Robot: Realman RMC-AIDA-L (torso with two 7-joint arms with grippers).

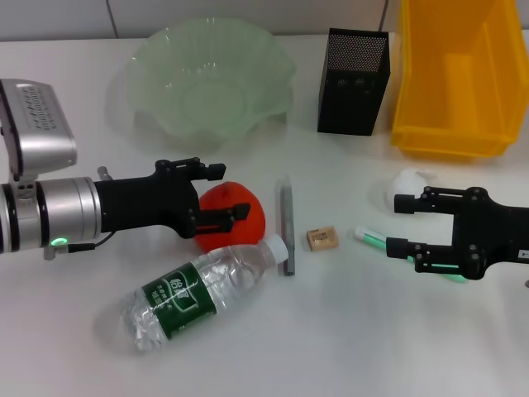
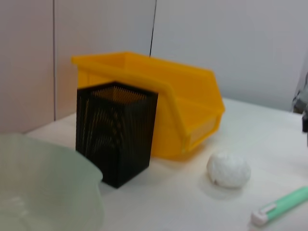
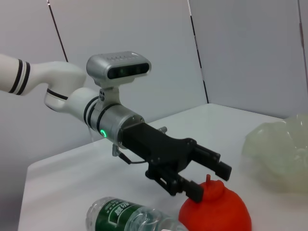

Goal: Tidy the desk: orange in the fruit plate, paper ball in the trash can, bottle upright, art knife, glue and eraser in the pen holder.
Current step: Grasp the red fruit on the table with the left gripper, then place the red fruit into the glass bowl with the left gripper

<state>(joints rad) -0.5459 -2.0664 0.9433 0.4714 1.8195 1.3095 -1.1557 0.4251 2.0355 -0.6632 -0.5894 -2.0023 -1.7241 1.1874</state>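
Note:
The orange [image 1: 240, 227] sits on the desk in front of the fruit plate [image 1: 211, 78]. My left gripper [image 1: 235, 190] is open, its fingers straddling the orange's top; it also shows in the right wrist view [image 3: 211, 182] at the orange [image 3: 216, 211]. The bottle [image 1: 198, 294] lies on its side. The art knife [image 1: 286, 225] and the eraser [image 1: 321, 239] lie mid-desk. My right gripper [image 1: 398, 224] is open over the glue [image 1: 368, 239], next to the paper ball [image 1: 405, 184]. The pen holder [image 1: 354, 80] and the trash can [image 1: 455, 74] stand at the back.
The left wrist view shows the pen holder [image 2: 115, 132] in front of the trash can [image 2: 183, 106], the paper ball [image 2: 228, 169], the glue [image 2: 281, 207] and the plate's rim [image 2: 48, 192]. The bottle's cap lies close to the orange and the art knife.

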